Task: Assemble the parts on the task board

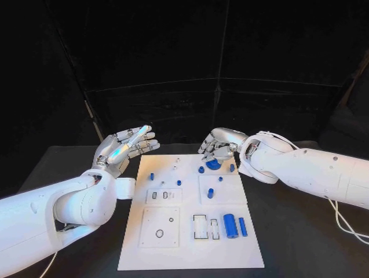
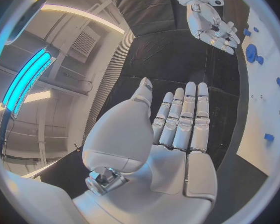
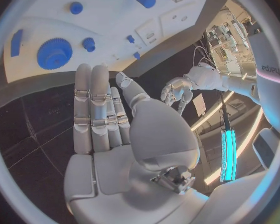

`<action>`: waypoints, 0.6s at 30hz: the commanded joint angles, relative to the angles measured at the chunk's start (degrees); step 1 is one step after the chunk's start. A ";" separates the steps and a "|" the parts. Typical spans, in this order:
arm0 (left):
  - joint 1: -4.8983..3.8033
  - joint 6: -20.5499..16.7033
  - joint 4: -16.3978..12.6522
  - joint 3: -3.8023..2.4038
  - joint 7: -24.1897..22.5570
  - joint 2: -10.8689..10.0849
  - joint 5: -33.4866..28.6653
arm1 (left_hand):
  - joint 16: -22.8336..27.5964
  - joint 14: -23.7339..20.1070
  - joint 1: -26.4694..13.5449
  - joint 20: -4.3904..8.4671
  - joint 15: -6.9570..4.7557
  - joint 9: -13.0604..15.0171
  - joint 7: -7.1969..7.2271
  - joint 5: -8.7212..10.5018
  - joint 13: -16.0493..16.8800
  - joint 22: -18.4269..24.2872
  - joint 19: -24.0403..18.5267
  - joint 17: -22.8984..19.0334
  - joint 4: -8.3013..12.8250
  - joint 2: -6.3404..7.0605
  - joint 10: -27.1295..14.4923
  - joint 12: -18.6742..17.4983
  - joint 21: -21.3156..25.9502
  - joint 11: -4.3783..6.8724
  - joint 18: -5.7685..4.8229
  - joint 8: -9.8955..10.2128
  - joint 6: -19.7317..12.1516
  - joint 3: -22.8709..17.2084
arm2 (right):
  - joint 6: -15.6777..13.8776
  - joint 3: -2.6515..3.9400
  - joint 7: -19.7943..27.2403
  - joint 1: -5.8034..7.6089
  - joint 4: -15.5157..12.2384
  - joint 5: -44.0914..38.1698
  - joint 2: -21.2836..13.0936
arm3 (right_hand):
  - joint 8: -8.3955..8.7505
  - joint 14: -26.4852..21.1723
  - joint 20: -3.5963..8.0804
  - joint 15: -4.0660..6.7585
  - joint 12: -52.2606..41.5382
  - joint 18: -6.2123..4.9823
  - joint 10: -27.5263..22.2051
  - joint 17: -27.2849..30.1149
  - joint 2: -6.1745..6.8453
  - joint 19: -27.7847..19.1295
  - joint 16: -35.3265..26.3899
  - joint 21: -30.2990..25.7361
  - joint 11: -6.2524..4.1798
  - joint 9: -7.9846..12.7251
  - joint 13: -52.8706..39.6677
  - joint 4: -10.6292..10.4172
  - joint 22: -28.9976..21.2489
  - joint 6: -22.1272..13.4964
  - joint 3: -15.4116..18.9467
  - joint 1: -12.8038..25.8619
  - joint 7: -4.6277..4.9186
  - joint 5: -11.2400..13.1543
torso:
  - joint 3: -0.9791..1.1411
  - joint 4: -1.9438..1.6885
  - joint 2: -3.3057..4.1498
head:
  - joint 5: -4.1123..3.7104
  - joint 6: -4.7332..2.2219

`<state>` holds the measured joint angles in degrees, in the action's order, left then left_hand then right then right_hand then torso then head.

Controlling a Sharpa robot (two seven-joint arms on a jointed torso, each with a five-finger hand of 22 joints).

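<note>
Both hands, left hand [image 1: 124, 148] and right hand [image 1: 220, 143], hover empty beside the task board [image 1: 142, 243].

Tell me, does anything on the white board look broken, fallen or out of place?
Nothing stands out. The task board lies flat, and the blue parts, among them the large cylinder and the gear, look whole. Both hands hold nothing.

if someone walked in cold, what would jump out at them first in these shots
Probably the white task board in the middle of the black table, dotted with small blue parts, the biggest a blue cylinder near its right edge. Next, the two silver hands at the board's far end: the left hand is raised off the board's left side, fingers apart and holding nothing, while the right hand hovers over a blue gear.
</note>
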<state>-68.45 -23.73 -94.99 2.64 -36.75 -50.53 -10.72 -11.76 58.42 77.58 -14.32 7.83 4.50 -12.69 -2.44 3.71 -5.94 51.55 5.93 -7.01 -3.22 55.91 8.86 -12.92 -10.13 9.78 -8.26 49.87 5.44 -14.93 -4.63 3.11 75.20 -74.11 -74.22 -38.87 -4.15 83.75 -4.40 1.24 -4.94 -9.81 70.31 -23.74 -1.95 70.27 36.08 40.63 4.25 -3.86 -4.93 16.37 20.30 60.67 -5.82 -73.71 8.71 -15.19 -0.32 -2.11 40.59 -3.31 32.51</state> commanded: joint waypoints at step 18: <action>-0.13 2.53 -1.91 -0.03 -0.08 0.42 -0.09 | 0.66 0.38 0.52 0.00 0.22 -0.24 -0.45 -0.20 -0.08 0.27 0.70 -0.25 0.38 -0.28 0.10 -0.66 0.64 -0.25 0.67 0.52 0.27 0.46 | 7.77 0.06 -9.57 0.25 -0.08 -15.23 1.74 | 0.39 2.61 -1.21 -1.19 0.50 1.56 -4.59 -32.13 2.34 2.64 31.46 21.11 1.01 -0.03 0.60 -0.54 21.78 -2.89 -3.51 2.51 0.40 2.65 | -0.19 -0.37 2.67 | -0.25 0.48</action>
<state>-68.48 -22.41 -96.83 2.66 -36.62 -50.19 -10.81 -11.48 58.58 77.58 -14.45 8.00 4.31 -12.69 -2.44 3.72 -5.77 51.83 5.73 -6.70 -3.22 55.91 8.60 -12.65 -10.13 9.77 -8.04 49.87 5.76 -8.65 -4.63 -4.87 75.29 -74.22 -87.34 -37.22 -3.77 84.13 -5.53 0.41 -4.15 -8.87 66.10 -55.50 0.13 72.62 67.16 61.32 5.42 -3.85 -4.26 15.86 41.60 58.16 -8.96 -71.63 9.07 -12.75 -0.52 -2.40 43.05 -3.57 32.94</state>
